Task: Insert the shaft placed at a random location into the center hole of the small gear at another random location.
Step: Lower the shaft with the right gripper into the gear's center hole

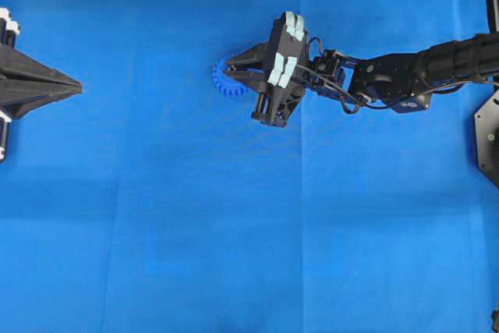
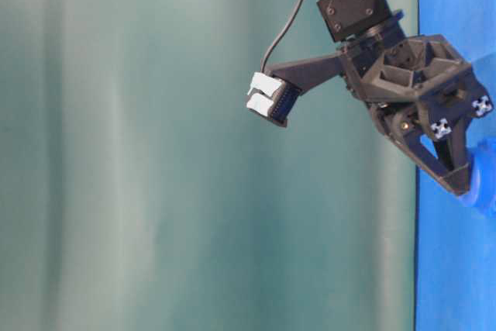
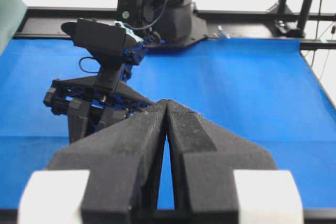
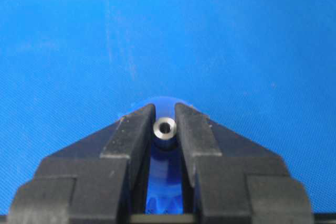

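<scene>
The small gear (image 1: 221, 77) is a blue toothed wheel lying flat on the blue cloth, half covered by my right gripper (image 1: 231, 70). In the right wrist view the shaft (image 4: 165, 128), a short silver pin with a dark bore in its end, stands upright over the gear (image 4: 167, 177). My right gripper (image 4: 165, 108) has a finger lying against each side of the pin. The center hole is hidden under the shaft. My left gripper (image 1: 78, 86) rests far to the left, shut and empty (image 3: 167, 104).
The right arm (image 1: 405, 76) reaches in from the right edge, and it also shows in the left wrist view (image 3: 100, 103). A black base plate (image 1: 487, 134) sits at the right rim. Blue cloth (image 1: 234, 232) covers the table.
</scene>
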Action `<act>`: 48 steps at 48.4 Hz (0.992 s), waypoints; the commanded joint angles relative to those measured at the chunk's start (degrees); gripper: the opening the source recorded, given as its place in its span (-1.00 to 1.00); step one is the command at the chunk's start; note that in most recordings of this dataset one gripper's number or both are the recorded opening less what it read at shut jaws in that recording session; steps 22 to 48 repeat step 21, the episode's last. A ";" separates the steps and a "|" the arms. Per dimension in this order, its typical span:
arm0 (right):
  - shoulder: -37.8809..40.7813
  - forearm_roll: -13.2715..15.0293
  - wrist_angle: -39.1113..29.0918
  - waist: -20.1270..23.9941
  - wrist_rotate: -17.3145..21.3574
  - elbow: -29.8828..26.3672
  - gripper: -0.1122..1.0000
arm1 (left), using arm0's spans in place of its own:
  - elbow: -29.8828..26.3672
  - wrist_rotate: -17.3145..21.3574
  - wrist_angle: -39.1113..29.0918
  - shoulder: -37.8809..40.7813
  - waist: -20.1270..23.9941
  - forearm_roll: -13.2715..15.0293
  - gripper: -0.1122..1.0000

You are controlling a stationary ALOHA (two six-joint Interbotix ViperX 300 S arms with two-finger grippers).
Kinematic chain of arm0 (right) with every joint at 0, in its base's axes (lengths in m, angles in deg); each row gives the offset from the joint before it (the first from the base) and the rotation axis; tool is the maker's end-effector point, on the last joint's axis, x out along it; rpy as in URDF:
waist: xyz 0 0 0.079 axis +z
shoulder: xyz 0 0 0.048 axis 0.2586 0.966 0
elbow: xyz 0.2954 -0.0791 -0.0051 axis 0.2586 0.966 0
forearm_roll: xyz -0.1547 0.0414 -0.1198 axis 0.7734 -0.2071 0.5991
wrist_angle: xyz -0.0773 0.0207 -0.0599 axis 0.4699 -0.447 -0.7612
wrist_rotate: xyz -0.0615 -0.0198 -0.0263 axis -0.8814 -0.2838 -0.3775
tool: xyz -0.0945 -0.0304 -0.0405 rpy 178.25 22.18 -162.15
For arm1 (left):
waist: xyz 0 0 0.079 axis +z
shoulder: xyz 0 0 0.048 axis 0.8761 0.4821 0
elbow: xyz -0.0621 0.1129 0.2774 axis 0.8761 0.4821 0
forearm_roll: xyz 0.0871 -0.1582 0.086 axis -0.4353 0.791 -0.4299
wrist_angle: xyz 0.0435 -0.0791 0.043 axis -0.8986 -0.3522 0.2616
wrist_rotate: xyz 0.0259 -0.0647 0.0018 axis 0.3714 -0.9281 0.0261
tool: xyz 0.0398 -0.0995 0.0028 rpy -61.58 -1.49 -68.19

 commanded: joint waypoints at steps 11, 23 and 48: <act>-1.23 -0.62 -0.35 -0.18 0.09 -0.70 0.55 | -0.62 -0.09 0.26 0.26 -0.09 -0.09 -0.80; -4.75 -0.62 -0.26 -0.09 0.00 0.18 0.53 | -0.70 -0.09 0.26 0.26 -0.09 -0.09 -0.80; -4.75 -0.62 -0.26 -0.09 0.00 0.18 0.53 | -0.70 -0.09 0.26 0.26 -0.09 -0.09 -0.80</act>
